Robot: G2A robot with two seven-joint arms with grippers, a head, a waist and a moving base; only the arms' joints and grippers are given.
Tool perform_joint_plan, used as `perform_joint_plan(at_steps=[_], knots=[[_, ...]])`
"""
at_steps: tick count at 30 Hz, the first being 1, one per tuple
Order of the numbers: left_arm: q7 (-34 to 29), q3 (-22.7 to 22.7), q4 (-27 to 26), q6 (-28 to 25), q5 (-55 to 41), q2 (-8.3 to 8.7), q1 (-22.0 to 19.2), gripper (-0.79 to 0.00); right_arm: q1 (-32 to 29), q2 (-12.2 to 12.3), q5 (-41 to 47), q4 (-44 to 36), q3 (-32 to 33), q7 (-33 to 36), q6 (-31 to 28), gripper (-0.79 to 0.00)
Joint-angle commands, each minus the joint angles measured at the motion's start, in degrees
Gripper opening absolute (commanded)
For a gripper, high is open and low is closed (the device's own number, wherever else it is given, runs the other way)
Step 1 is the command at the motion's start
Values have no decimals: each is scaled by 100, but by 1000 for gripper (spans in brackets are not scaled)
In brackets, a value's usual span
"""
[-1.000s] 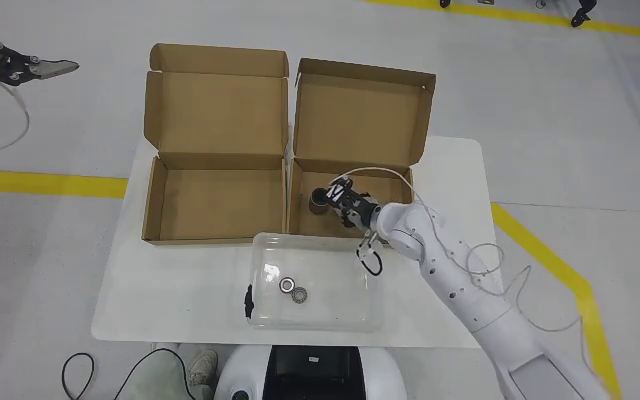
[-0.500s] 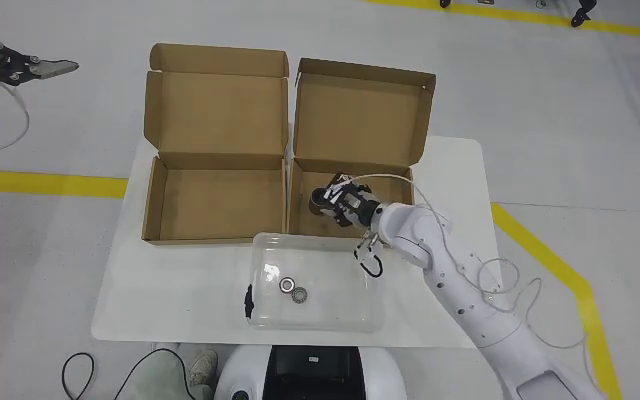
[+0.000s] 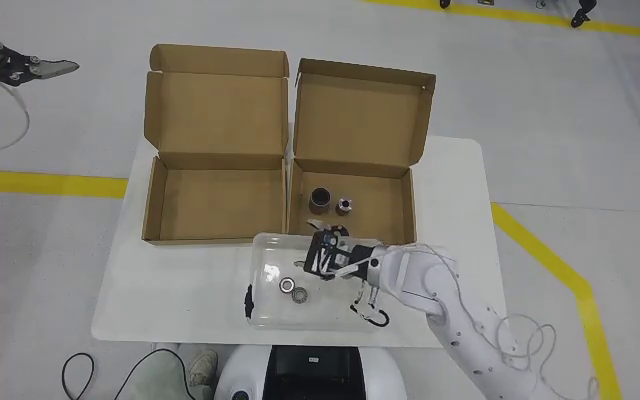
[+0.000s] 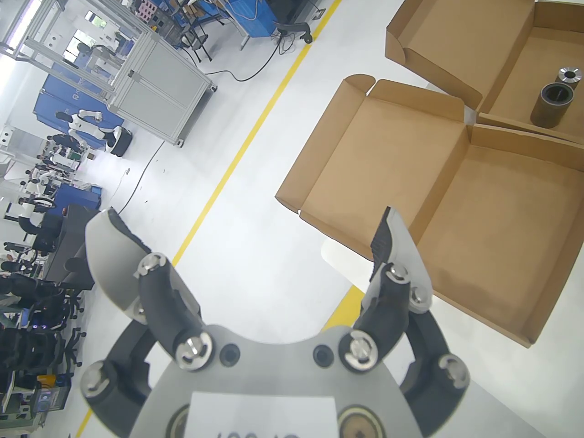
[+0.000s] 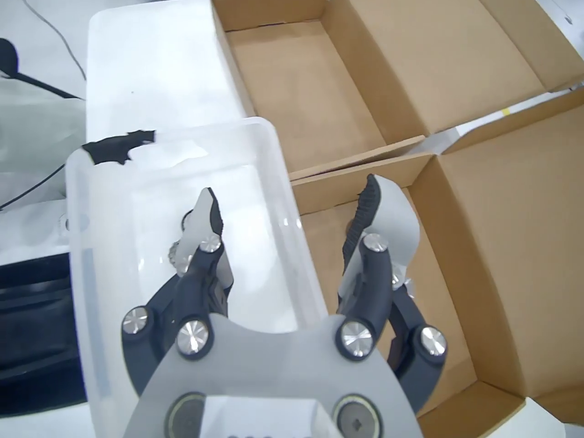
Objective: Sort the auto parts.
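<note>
My right gripper (image 3: 318,256) (image 5: 289,189) hangs open and holds nothing over the far edge of the clear plastic bin (image 3: 265,310) (image 5: 91,211). Two small ring-shaped metal parts (image 3: 293,288) lie in the bin; in the right wrist view they (image 5: 175,252) are partly hidden behind a finger. In the right cardboard box (image 3: 395,215) (image 4: 515,79) stand a dark cylinder (image 3: 320,199) (image 4: 554,104) and a small silver part (image 3: 344,206) (image 4: 569,75). The left cardboard box (image 3: 215,205) (image 4: 497,230) (image 5: 310,84) has nothing in it. My left gripper (image 3: 62,68) (image 4: 248,218) is open, far off the table to the left.
Both boxes have their lids (image 3: 218,110) standing open at the back. A strip of black tape (image 3: 248,300) (image 5: 118,145) is on the bin's rim. The white table (image 3: 450,200) is bare to the right of the boxes.
My right gripper has pulled back from the right box to above the bin. The small silver part now shows beside the dark cylinder. The left arm has not moved.
</note>
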Motion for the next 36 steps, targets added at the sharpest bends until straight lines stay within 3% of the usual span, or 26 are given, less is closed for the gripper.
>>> perform_joint_plan(at_steps=[1, 14, 25, 31, 36], knots=[[0, 0, 0, 0, 0, 0, 0, 0, -156, 27, -65, -86, -12, 42, -39, -283], [0, 0, 0, 0, 0, 0, 0, 0, -603, 58, -856, 170, -565, -155, 102, -326], [0, 0, 0, 0, 0, 0, 0, 0, -352, -43, -986, 568, -1001, 335, 278, -323], [0, 0, 0, 0, 0, 0, 0, 0, -155, -111, -1020, 768, -1260, 565, 207, -274], [0, 0, 0, 0, 0, 0, 0, 0, -47, -161, -1036, 972, -1379, 566, 313, -299]])
